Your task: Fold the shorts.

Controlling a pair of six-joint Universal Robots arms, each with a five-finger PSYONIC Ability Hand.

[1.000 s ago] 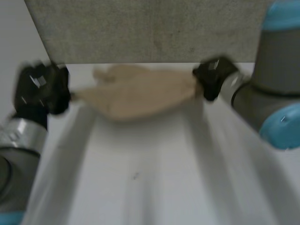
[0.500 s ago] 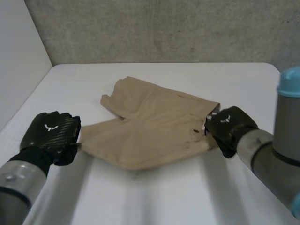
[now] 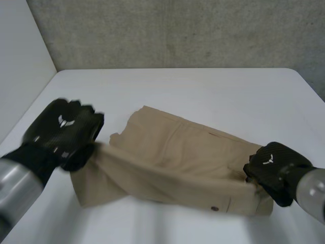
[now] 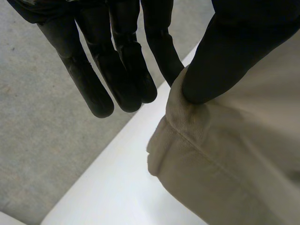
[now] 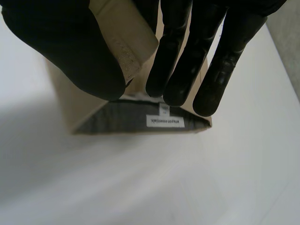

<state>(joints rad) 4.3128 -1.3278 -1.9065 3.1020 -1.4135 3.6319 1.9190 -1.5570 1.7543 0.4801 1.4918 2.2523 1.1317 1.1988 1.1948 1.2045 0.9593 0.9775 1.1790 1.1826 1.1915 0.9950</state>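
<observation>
The left robot hand is holding one leg of the tan shorts raised off the white surface, and its wrist view is showing the thumb pinching the hem against a finger. The right robot hand is clamping the waistband, and its wrist view is revealing grey lining and a white label inside.

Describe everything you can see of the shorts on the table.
The shorts are tan and look like a woven cotton cloth. They have stitched hems, a small dark button near the waistband, a grey lining and a white label inside. They lie creased on the white table. The left hand pinches a leg hem and holds it raised. The right hand pinches the waistband.
</observation>
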